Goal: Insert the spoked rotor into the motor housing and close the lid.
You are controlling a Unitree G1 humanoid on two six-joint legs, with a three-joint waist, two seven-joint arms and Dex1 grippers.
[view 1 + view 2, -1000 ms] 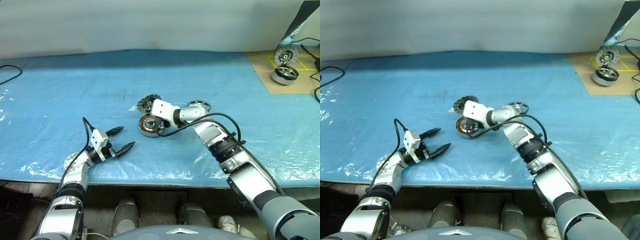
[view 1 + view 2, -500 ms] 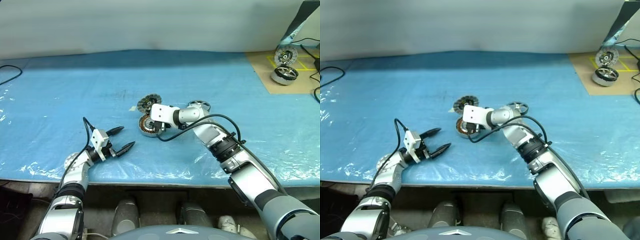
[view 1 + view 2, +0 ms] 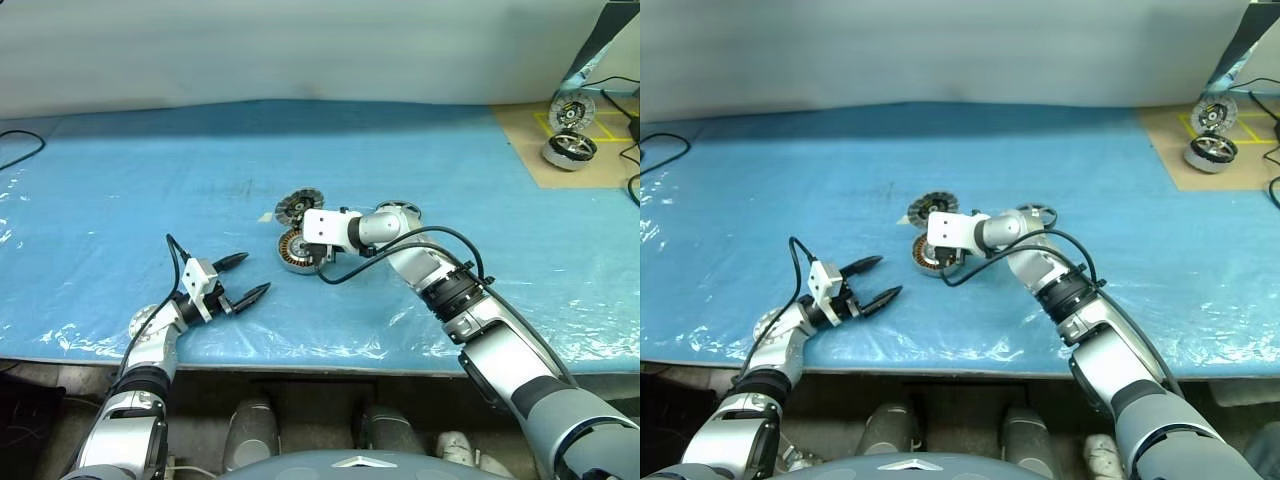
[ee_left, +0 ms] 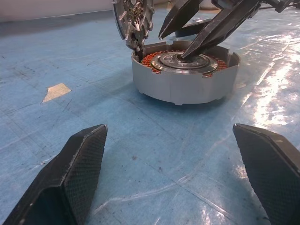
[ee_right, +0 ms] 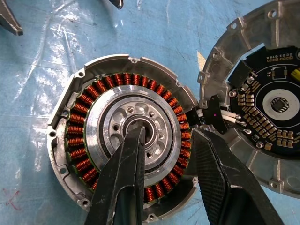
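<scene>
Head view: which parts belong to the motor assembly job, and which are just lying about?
Job: shallow silver motor housing with copper coils, hinged round silver-grey lid, dark spoked rotor.
Lying about: silver-and-black motor and upright disc on tan board, black cable.

Count of items observed. One motor housing with one ring of copper coil windings, lying on the blue-covered surface. One lid, hinged to the housing rim and standing open. One spoked rotor beside the right arm. On one tan board at the far right: one upright disc and one silver-and-black motor. Two grippers: left gripper and right gripper.
</scene>
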